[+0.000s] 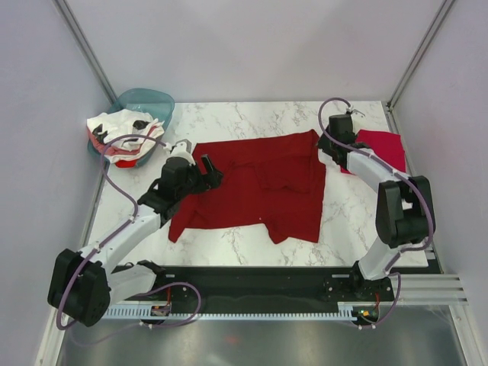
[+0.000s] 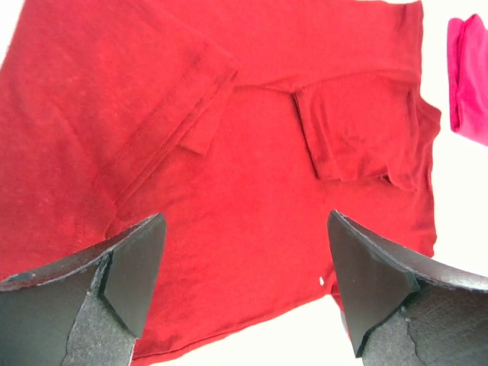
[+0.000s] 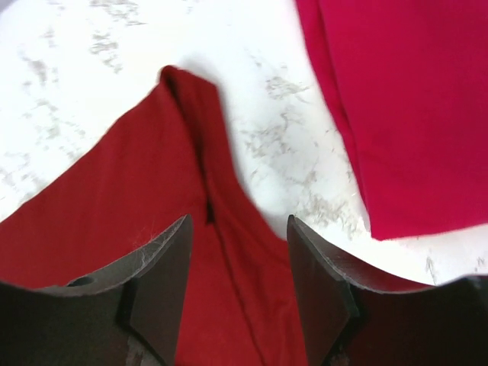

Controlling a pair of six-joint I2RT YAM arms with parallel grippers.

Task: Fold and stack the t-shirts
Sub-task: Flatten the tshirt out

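Jaws of my left gripper [image 2: 244, 229] stand spread wide with nothing between them, hovering over the left part of the dark maroon t-shirt [image 1: 252, 191]. My right gripper [image 3: 238, 229] is likewise parted and grips nothing; it hangs above that shirt's far right corner (the cloth there rises in a small peak). The maroon t-shirt lies spread across the middle of the marble table [image 1: 343, 221], with parts folded inward onto its body. Just right of my right gripper lies the folded crimson-pink t-shirt [image 1: 385, 149]. At far left, white t-shirts [image 1: 114, 133] are heaped at the teal basin [image 1: 149, 99].
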